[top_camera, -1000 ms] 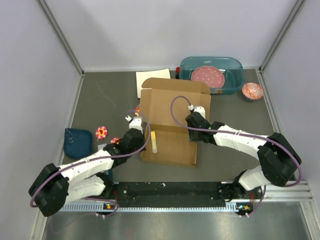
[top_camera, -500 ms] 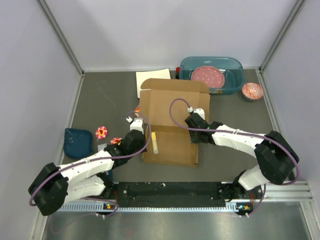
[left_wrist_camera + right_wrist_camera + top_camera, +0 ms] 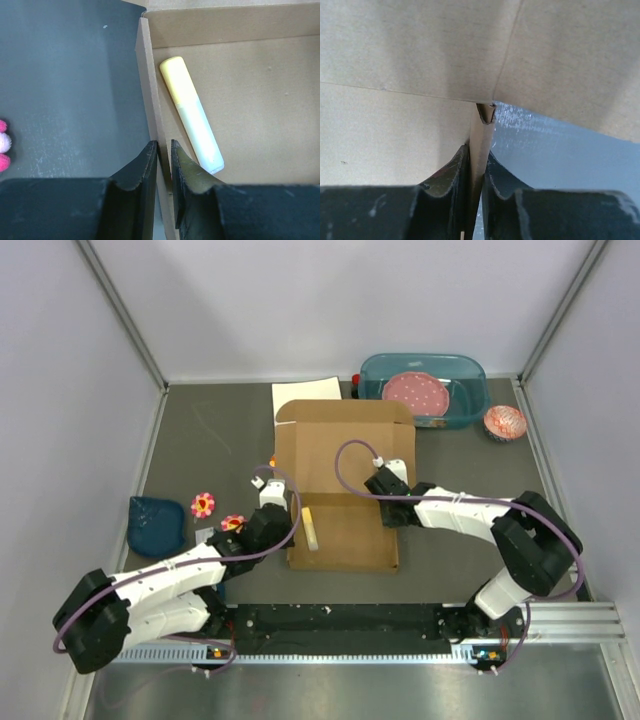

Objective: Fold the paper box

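**A:** Where's the paper box (image 3: 345,455)?

**B:** Mid table (image 3: 200,440), betw. our two arms. Near half is a shallow tray. The far panel reaches toward the white sheet (image 3: 295,395) and teal tub (image 3: 478,390).

**A:** L side?

**B:** We see the left gripper (image 3: 164,150) nearly closed, jaws pinching the tray's upright left wall, one finger each side. A yellow marker (image 3: 191,114) lies inside, just beside that wall.

**A:** R side?

**B:** Same. The right gripper (image 3: 475,155) has its jaws almost together, clamped on the right wall near a corner.
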You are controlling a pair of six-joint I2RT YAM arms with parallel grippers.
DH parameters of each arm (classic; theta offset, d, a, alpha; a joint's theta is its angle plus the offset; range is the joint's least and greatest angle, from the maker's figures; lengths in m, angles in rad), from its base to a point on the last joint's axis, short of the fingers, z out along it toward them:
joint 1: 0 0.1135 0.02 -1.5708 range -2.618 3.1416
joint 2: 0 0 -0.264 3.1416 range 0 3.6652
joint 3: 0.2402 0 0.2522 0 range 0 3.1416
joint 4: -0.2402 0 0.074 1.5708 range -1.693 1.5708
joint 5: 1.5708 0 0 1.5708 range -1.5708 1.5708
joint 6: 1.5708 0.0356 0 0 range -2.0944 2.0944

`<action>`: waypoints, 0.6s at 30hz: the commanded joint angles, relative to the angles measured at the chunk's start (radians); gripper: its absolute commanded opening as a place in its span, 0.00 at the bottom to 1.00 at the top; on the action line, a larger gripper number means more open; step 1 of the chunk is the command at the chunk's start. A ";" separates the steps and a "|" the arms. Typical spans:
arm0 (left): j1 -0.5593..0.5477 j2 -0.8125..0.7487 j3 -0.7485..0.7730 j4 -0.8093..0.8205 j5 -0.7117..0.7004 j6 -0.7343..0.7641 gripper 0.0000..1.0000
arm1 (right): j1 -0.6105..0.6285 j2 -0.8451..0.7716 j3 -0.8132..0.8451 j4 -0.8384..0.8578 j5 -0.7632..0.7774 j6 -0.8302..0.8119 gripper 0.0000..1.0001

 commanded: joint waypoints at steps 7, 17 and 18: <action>-0.017 -0.038 0.016 0.038 -0.018 -0.039 0.20 | 0.006 0.059 0.018 -0.007 0.113 -0.011 0.00; -0.026 -0.018 0.007 0.053 -0.027 -0.050 0.20 | 0.004 0.036 0.011 -0.032 0.141 0.007 0.08; -0.026 -0.016 0.008 0.053 -0.029 -0.051 0.20 | 0.004 0.033 0.018 -0.032 0.138 0.010 0.19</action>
